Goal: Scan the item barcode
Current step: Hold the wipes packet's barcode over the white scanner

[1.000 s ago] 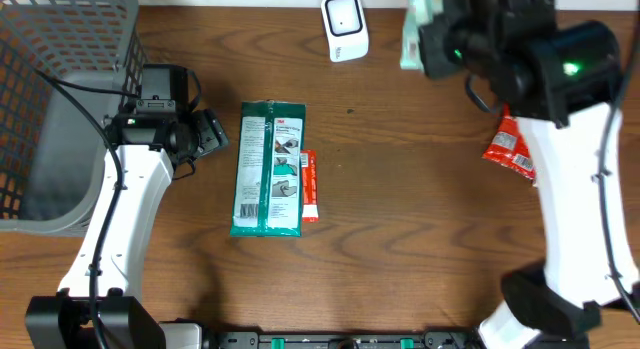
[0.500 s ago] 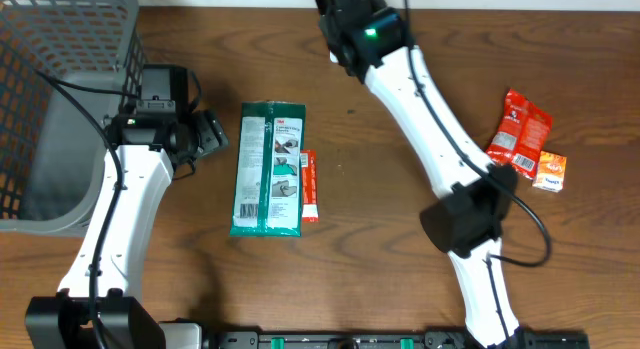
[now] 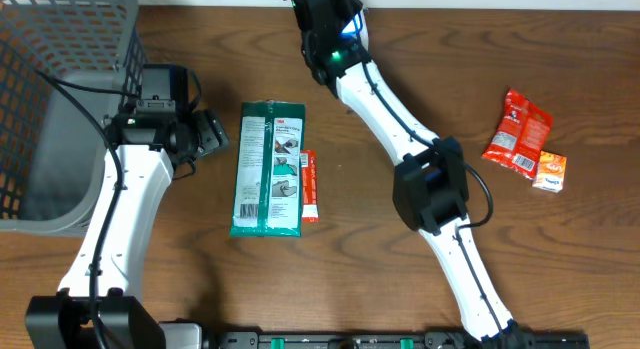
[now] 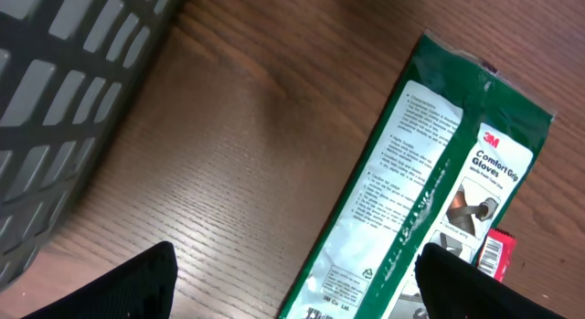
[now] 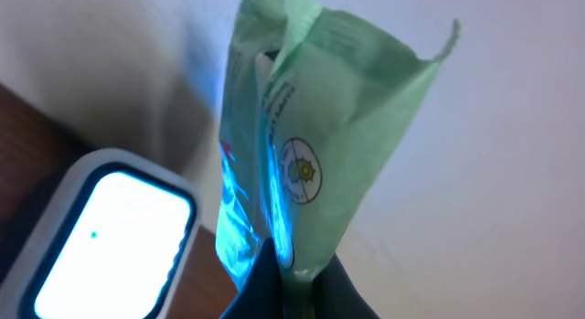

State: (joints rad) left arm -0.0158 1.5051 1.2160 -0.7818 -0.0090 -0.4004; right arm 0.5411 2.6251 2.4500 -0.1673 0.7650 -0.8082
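Observation:
My right gripper (image 5: 292,264) is shut on the lower edge of a pale green packet (image 5: 311,127), which stands upright above the fingers. Blue light falls on the packet's left side. The barcode scanner (image 5: 105,232) is close on the left, its white face lit. In the overhead view the right arm (image 3: 335,49) reaches to the table's far edge and hides the packet and part of the scanner. Beside the basket, my left gripper (image 3: 212,134) is open and holds nothing.
A green glove pack (image 3: 268,169) lies mid-table with a thin red packet (image 3: 309,186) against its right side. A red snack bag (image 3: 518,134) and a small orange box (image 3: 549,172) lie at the right. A grey basket (image 3: 60,89) fills the left.
The right arm has swung from the table's right side to the far centre, bringing the green packet to the scanner. The left arm has not moved.

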